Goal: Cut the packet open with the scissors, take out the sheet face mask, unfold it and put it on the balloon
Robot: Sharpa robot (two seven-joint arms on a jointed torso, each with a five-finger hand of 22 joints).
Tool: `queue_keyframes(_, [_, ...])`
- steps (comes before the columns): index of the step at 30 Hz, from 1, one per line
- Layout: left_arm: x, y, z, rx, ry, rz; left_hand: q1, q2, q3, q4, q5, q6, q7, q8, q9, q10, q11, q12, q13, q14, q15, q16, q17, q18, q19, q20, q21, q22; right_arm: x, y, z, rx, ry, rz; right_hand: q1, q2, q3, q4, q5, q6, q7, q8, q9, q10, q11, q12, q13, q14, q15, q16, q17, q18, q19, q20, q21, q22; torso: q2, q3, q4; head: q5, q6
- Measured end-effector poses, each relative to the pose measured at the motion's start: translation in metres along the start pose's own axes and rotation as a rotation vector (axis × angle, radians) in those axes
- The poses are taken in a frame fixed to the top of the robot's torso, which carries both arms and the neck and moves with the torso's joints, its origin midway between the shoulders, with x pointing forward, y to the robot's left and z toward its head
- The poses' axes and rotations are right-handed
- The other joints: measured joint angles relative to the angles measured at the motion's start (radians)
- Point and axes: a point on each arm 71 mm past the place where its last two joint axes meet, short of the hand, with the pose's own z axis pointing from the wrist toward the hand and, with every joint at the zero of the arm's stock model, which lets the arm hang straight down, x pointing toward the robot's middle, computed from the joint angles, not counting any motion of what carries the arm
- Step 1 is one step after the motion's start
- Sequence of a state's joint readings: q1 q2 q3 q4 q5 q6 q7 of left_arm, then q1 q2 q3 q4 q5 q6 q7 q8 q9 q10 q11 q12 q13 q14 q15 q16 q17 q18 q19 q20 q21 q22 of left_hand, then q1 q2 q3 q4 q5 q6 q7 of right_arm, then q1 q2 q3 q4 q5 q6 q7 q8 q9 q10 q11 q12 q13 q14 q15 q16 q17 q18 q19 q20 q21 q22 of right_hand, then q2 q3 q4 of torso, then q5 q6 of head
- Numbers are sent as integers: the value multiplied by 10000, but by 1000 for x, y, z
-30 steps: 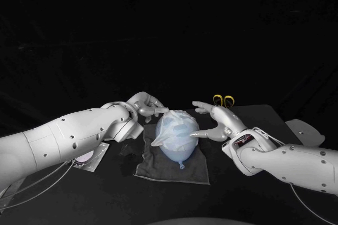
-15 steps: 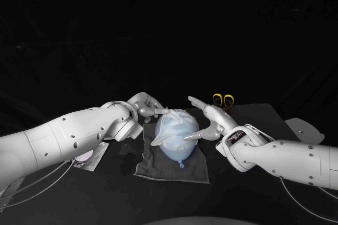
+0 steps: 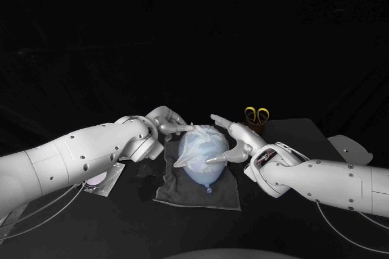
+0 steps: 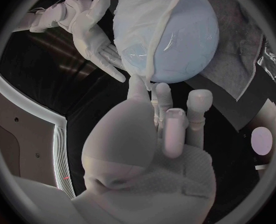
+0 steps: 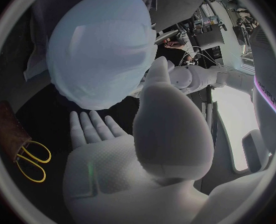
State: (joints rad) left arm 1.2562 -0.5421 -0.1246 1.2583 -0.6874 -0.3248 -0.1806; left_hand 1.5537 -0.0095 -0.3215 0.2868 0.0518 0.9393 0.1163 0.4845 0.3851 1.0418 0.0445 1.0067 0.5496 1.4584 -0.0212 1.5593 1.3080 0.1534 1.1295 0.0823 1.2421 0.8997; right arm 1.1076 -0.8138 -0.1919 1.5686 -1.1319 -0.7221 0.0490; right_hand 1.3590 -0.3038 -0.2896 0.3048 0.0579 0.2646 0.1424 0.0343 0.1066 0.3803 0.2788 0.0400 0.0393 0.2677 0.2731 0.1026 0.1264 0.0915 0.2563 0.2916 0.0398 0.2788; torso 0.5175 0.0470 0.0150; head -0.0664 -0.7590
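Looking down from the head: balloon (image 3: pixel 201 160) lying on a dark cloth (image 3: pixel 198 196) in the middle of the worktop (image 3: pixel 302 130), knot end toward the robot, sheet mask (image 3: pixel 199 141) draped over the far half. Beyond the cloth's far right corner, scissors (image 3: pixel 257 113) standing yellow handles up in a dark holder (image 3: pixel 258 124). Near the cloth and partly under the left arm, the packet (image 3: pixel 101 183) lying flat. Left robot hand (image 3: pixel 168 123) at the balloon's far end, one fingertip reaching onto the mask's edge. Right robot hand (image 3: pixel 233 142) alongside the balloon's other flank, thumb tip at the balloon's side, the other fingers stretched out past the far end. Closer in, from the left wrist: the mask's white rim hanging off the balloon and coming down right at the thumb and fingers (image 4: pixel 164 102), the fingers curled unevenly. Pinching that rim or merely touching it, cannot tell. From the right wrist: palm flat, fingers (image 5: pixel 91 127) apart and straight with nothing between them, thumb pointing up toward the mask-covered balloon. Also there, off to the side of that palm, the yellow scissor loops sticking out of the brown holder, well apart from the balloon.
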Motion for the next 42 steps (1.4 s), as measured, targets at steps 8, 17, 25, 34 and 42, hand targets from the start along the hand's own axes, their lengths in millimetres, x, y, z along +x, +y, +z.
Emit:
queue_keyframes(8, [3, -1, -1, -32, 203, 56, 995, 607, 231, -254, 0, 20, -95, 127, 10, -111, -104, -47, -14, 34, 34, 0, 0, -1, 0, 0, 0, -2, 6, 2, 4, 59, 276, 98, 0, 0, 0, 0, 25, 0, 0, 0, 0, -70, 2, 0, -13, -72, 1, -37, -36, -2, -72, 0, 0, -90, 6, 3, -3, 28, -4])
queue_keyframes(17, [5, -2, -1, -18, 414, 95, 1456, 821, 366, -249, 0, 268, -343, 147, -121, 150, -310, -15, 245, 52, -57, 0, 3, -1, 36, -36, 77, 157, 10, 1, 7, 192, 526, 82, 46, 39, 44, -18, 80, 1, 0, 0, 1, -135, 8, 0, -12, -72, 0, -76, -69, -4, -142, 0, 1, -157, 10, 16, -12, 52, -19])
queue_keyframes(25, [5, -3, 0, -8, 476, 105, 2171, 1066, 706, -163, -2, 641, -375, 16, -375, 310, -371, -46, 393, 66, -144, 2, 30, -4, 67, -146, 90, 180, 13, -1, 8, 291, 713, 6, 216, 51, 148, 0, 140, 1, 0, 0, -9, -142, 1, -1, -13, -72, 0, -114, -90, -5, -177, 34, 2, -213, 16, 23, -17, 64, -42])
queue_keyframes(34, [4, -3, 0, 18, 421, 86, 2357, 962, 1433, -67, -43, 696, -328, -96, -501, 526, -161, -144, 590, 65, -143, 0, 13, -153, 210, -221, 309, 480, 15, -1, 10, 354, 918, -179, 428, 76, 520, -38, 196, 2, 0, 0, -8, -143, 0, -5, -21, -72, 0, -154, -109, -5, -212, -1, 3, -283, 24, 22, -23, 67, -59])
queue_keyframes(42, [0, -1, -1, -24, 199, 10, 2502, 817, 1804, 248, 11, 663, -296, -127, -486, 648, -68, -203, 675, 66, -141, -4, -7, -154, 287, -214, 426, 677, 17, -4, 9, 465, 1064, -393, 507, 155, 598, -15, 196, 2, 0, 1, -8, -160, -16, -27, -22, -72, 0, -153, -139, -6, -248, 35, 4, -321, 28, 18, -21, 92, -88])
